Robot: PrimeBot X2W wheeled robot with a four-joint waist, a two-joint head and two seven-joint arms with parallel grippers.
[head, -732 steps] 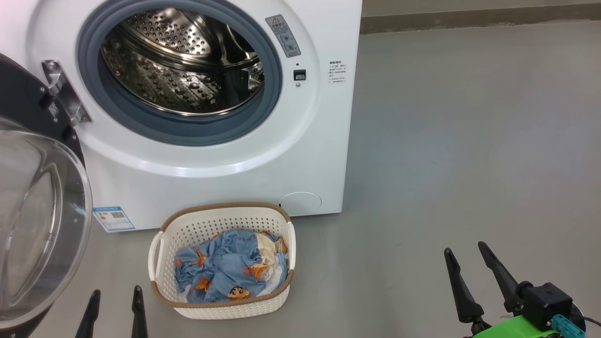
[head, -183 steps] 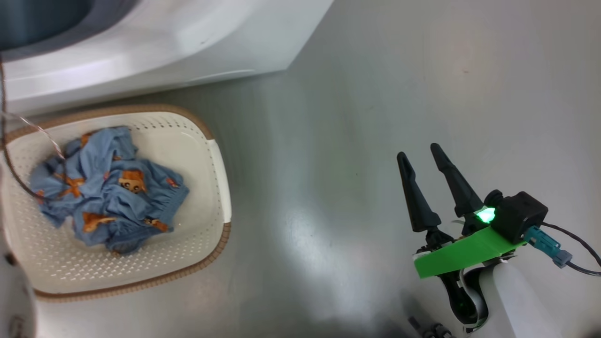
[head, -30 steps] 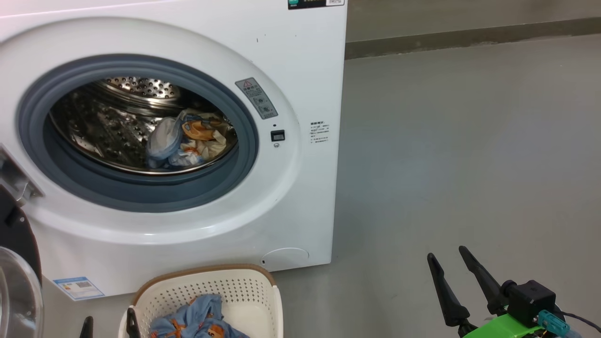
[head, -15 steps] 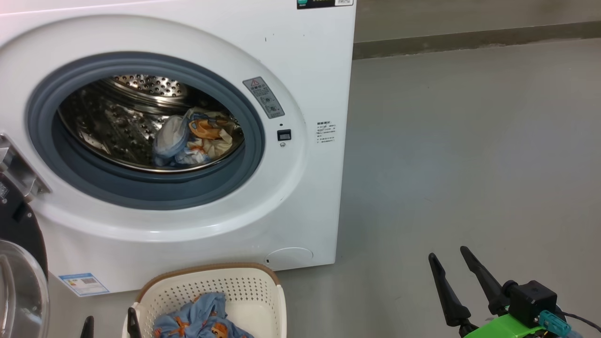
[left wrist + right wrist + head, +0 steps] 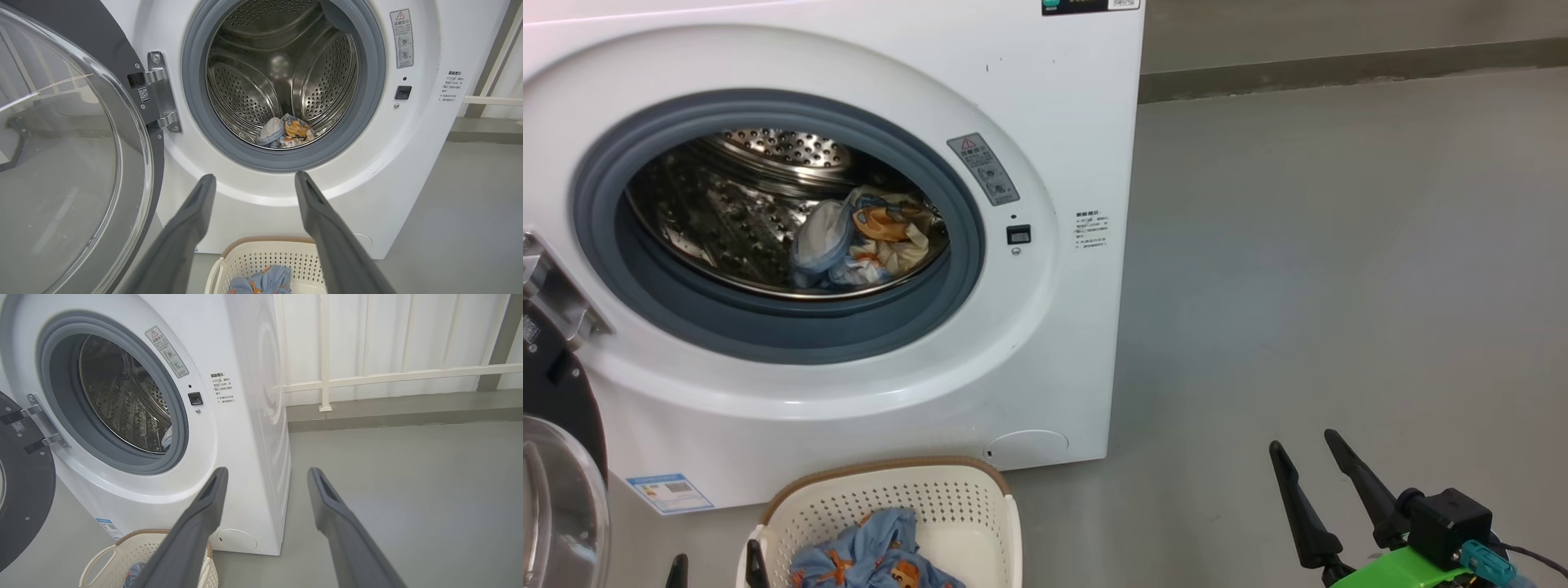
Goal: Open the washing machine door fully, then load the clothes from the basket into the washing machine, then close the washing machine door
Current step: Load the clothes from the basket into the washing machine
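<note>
The white washing machine (image 5: 1045, 122) stands with its drum open. Its door (image 5: 560, 408) is swung out to the left, black rim and glass bowl (image 5: 61, 143) facing me. One bundle of clothes (image 5: 866, 241) lies at the front of the steel drum, clothes (image 5: 286, 130) blue, orange and cream. More blue clothes (image 5: 866, 563) sit in the cream basket (image 5: 947, 498) on the floor below the opening. My left gripper (image 5: 716, 565) is open and empty beside the basket's left rim, pointing at the drum (image 5: 255, 178). My right gripper (image 5: 1303, 442) is open and empty over bare floor, right of the machine (image 5: 268, 471).
Grey floor stretches to the right of the machine. A dark skirting strip (image 5: 1339, 69) runs along the far wall, with a white railing (image 5: 322, 375) behind the machine's side. A small blue label (image 5: 670, 492) marks the machine's lower left front.
Since the oldest frame a bundle of clothes has come to lie in the drum and the basket's pile has shrunk. Over the last second only the head camera shifted slightly; both grippers stay open.
</note>
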